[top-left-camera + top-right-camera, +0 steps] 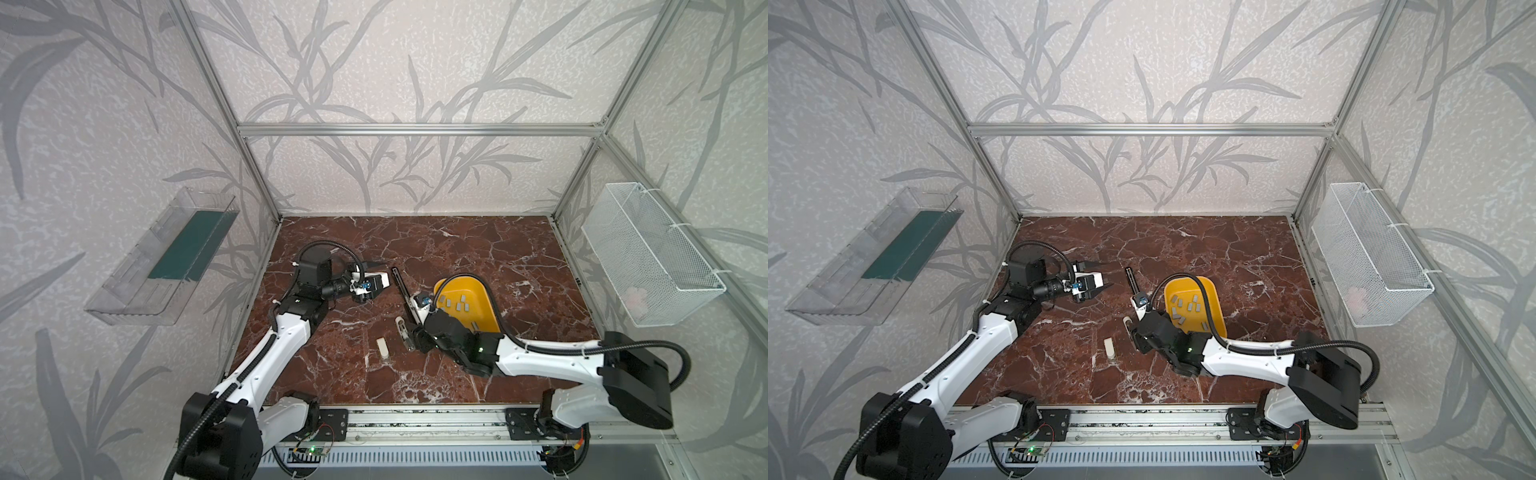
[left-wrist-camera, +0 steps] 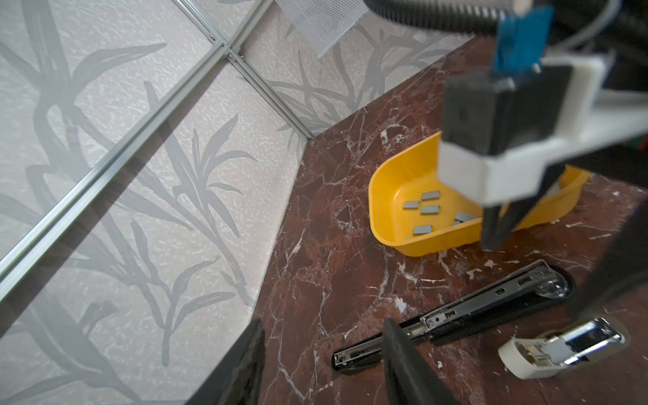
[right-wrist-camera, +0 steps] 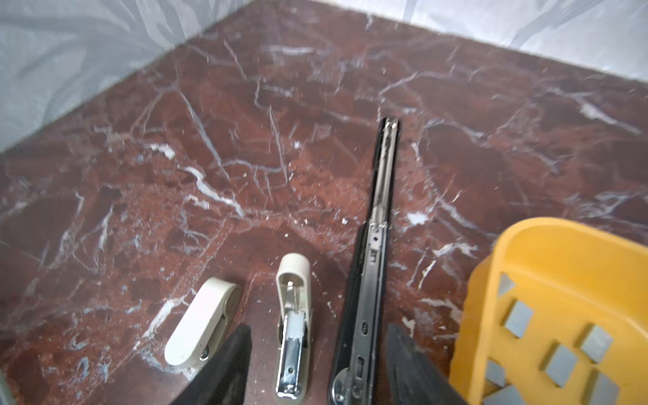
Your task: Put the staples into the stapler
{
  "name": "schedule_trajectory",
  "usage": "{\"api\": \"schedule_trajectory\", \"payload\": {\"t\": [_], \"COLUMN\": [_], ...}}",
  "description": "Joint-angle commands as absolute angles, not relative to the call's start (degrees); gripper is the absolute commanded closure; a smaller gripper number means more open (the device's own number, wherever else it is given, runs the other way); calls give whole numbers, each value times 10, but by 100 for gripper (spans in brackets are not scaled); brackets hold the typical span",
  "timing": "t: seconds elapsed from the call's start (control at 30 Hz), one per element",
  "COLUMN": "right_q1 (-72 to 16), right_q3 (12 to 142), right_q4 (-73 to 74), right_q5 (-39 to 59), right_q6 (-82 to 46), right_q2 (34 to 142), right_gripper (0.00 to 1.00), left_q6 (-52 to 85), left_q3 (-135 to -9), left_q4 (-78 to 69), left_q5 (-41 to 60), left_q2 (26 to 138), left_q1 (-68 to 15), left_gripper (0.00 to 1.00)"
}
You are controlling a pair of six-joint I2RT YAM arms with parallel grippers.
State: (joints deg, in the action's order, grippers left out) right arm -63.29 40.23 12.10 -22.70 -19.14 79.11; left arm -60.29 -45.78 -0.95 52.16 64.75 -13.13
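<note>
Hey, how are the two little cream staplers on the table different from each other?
The opened cream stapler shows its chrome channel; the shut cream stapler shows mostly cream shell. The opened one lies beside the long black stapler; the shut one lies farther off. Both are small, cream and lie on the table.

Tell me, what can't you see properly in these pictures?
- Staples: count unclear; the right arm covers part of the tray in both top views.
- Black stapler: near end hidden under that arm in both top views.
- Pale thing in the basket: blurred behind mesh in both top views.
</note>
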Motion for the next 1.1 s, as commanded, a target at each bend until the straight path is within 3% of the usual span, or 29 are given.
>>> {"api": "schedule_trajectory", "payload": {"t": [0.0,0.17,0.4,0.53,0.8,1.07], "right_q1": [-610,-569,-565,-565,-564,-565], "right_q3": [369,340,349,358,372,391], "right_q4": [178,180,175,164,147,130], "right_q5": [-288,-300,-305,-305,-286,-264], "right_q6": [-170,-194,-188,-190,-196,-202], "right_q2": [738,706,727,737,754,777], "right_gripper": [38,38,37,37,37,37], "left_q6": [-717,-802,-913,-937,-999,-991], "left_q3": [-513,-506,-458,-470,-361,-386], "left_q4": [179,276,358,430,358,329], "left_q5": [520,455,310,280,175,117], "left_q2": [642,656,677,675,631,741], "left_q1": [-138,-153,-226,-247,-352,-414], "left_gripper": [50,52,50,50,44,49]}}
